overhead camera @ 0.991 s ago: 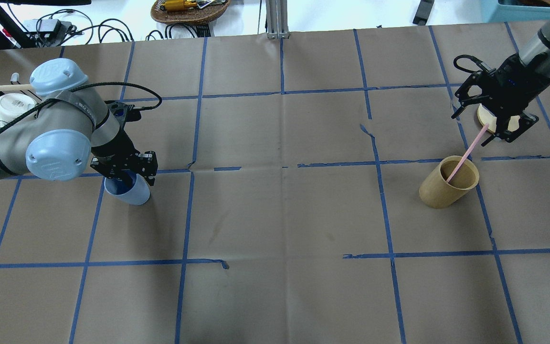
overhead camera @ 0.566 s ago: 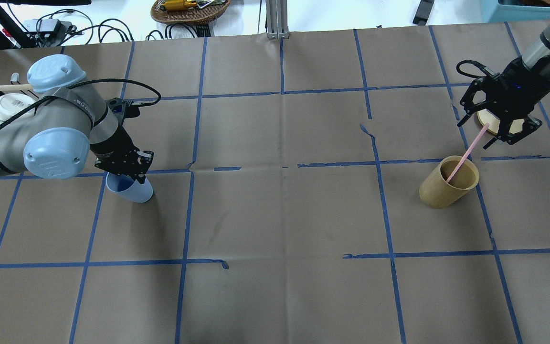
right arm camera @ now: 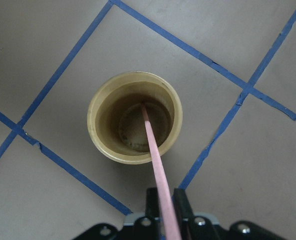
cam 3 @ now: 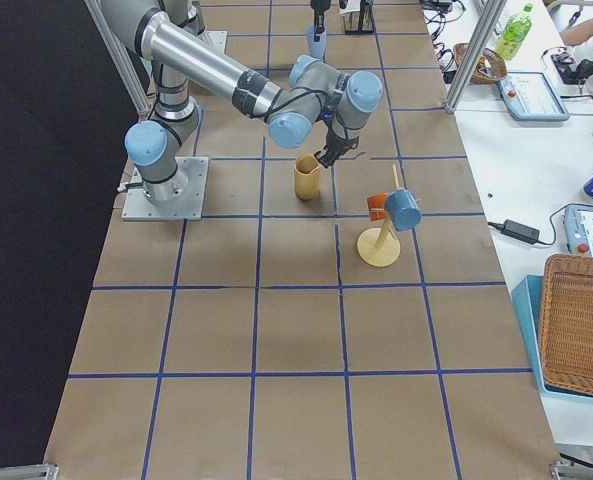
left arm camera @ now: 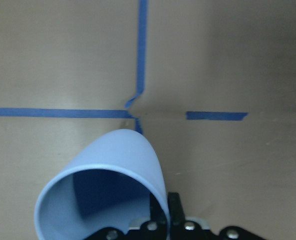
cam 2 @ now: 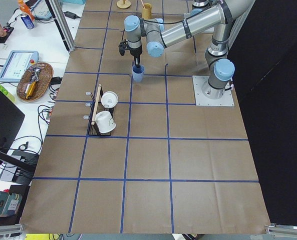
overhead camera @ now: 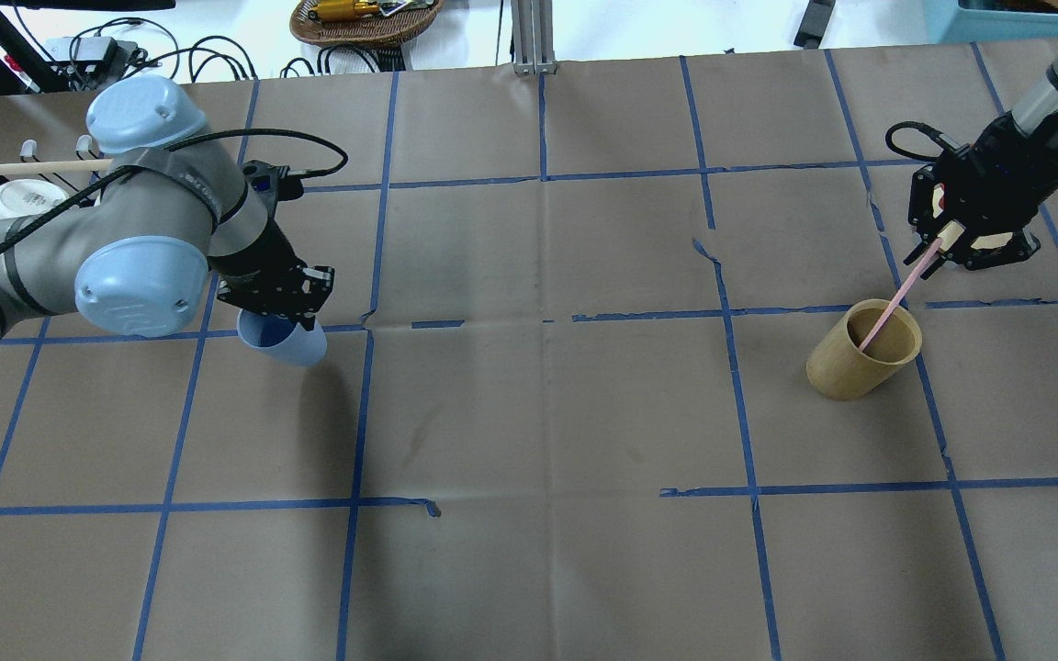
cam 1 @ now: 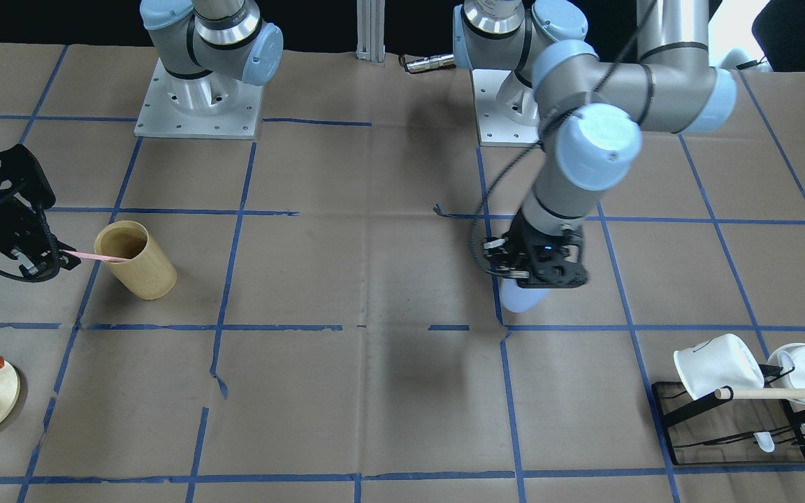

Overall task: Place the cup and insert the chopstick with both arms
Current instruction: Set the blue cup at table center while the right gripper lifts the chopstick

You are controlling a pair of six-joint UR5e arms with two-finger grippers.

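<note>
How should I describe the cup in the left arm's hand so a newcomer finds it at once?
On the brown table with blue tape lines, find the left hand near a tape crossing. The cup pinched by its rim there is pale blue and tilted, unlike the white cups on the rack or the upright tan cylinder with the chopstick.
</note>
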